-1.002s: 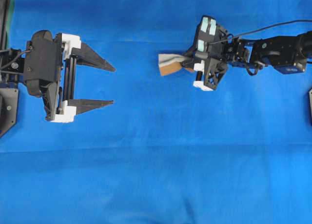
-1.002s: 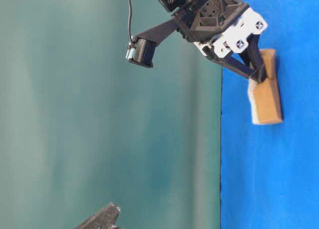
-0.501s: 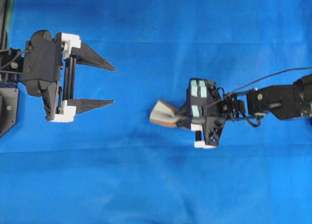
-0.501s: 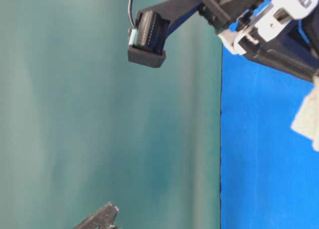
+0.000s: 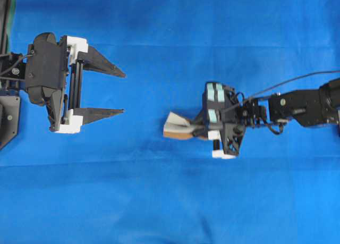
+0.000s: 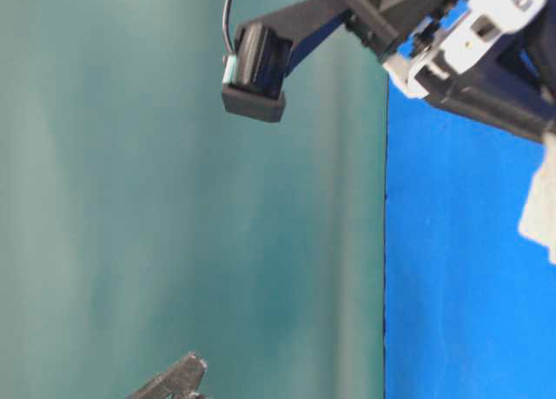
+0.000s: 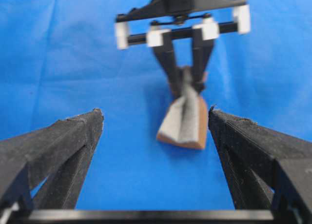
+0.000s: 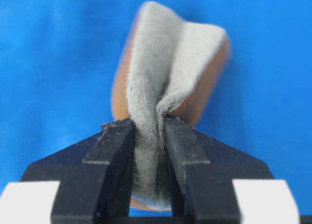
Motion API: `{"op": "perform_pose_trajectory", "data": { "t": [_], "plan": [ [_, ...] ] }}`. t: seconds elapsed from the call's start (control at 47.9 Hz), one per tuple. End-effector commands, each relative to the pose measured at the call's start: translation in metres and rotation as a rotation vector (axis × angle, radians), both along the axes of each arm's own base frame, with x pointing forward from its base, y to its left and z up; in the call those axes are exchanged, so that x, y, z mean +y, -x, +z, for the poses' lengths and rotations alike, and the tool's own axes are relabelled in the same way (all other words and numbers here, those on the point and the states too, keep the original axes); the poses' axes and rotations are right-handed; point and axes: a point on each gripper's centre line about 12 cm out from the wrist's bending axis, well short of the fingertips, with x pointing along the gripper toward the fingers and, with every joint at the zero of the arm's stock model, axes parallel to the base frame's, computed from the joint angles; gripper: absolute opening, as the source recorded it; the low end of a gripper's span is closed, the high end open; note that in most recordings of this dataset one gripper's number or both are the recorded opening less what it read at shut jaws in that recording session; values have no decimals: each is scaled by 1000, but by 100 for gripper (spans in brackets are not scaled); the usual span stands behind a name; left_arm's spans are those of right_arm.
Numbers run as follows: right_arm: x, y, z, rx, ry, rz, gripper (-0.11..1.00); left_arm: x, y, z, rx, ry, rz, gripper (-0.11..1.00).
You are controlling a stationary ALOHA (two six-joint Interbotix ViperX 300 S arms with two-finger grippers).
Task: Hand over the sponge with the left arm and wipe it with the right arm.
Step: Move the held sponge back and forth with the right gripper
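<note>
The sponge (image 5: 178, 126) has a grey-white top and an orange-brown underside and is pinched into a fold. My right gripper (image 5: 197, 128), the one with teal tape squares, is shut on its near end at the middle right of the blue cloth. The right wrist view shows the fingers (image 8: 117, 141) squeezing the sponge (image 8: 165, 58). My left gripper (image 5: 124, 92) is open and empty at the left, pointing toward the sponge from well away. The left wrist view shows the sponge (image 7: 185, 121) hanging from the right gripper (image 7: 187, 87), its free end low at the cloth. The sponge's edge shows in the table-level view (image 6: 540, 212).
The blue cloth (image 5: 170, 201) covers the whole table. A black base plate (image 5: 8, 119) sits at the left edge behind the left arm. A cable (image 5: 297, 80) runs along the right arm. A teal backdrop (image 6: 174, 199) stands behind the table.
The right gripper carried the sponge from the far part of the cloth toward the middle, then nearly stopped. The left gripper has not moved and stays open.
</note>
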Motion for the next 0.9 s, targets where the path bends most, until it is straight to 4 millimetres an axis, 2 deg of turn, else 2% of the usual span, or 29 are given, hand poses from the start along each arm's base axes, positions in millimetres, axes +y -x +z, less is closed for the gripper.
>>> {"op": "perform_pose_trajectory", "data": {
  "t": [0.0,0.167,0.313,0.877],
  "plan": [
    [-26,-5,16,-50,14,-55,25,-1,-1,8,-28,1,-2,90],
    [-66,-2,19,-58,50,-128,25,-1,-1,8,-28,1,-2,90],
    [-82,1,20,-59,65,-159,25,-1,-1,7,-26,1,-2,90],
    [-61,-2,19,-54,47,-120,25,-1,-1,7,-28,-11,-6,90]
  ]
}}
